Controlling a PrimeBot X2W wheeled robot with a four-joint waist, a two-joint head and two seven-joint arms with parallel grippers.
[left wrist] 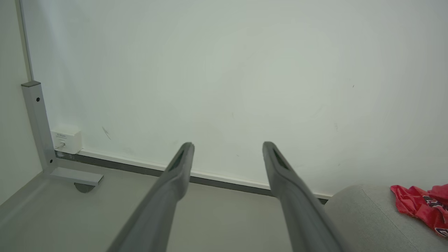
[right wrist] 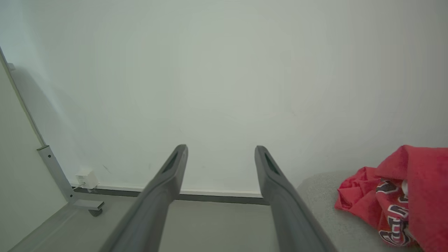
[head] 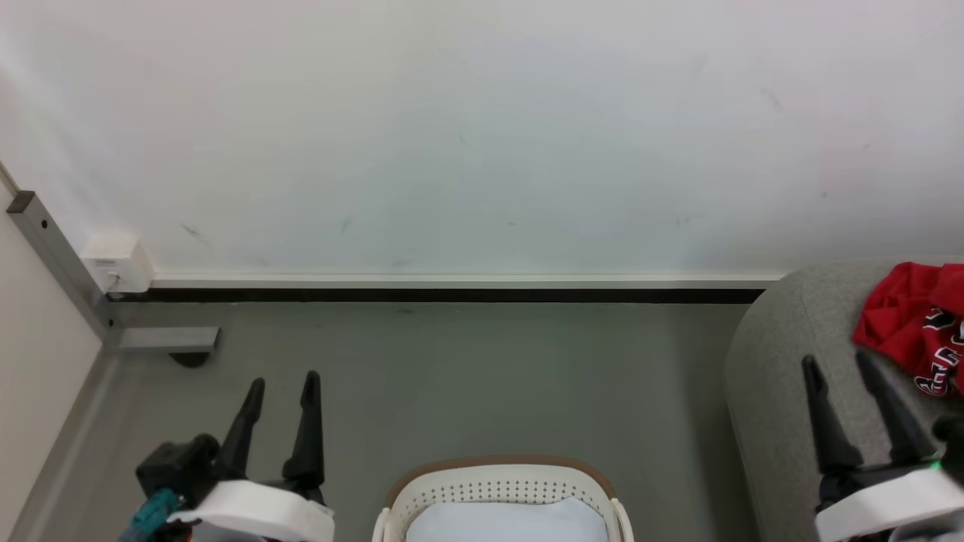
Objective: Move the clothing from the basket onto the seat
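Your left end effector (head: pixel 285 378) and right end effector (head: pixel 834 357) both stand spread wide, holding nothing, the clothing (head: pixel 904 309) heaped on the seat (head: pixel 783 339).

Looks like a bare test room with a few household props. In the head view a plain white wall (head: pixel 482 135) (lightly scuffed) takes the upper half, meeting a grey floor (head: pixel 467 376) at a white skirting (head: pixel 452 279). A grey metal frame post (head: pixel 60 260) stands at the left edge. The grey upholstered seat (head: pixel 776 361) at right and the basket (head: pixel 497 489) at bottom centre lend the domestic note.
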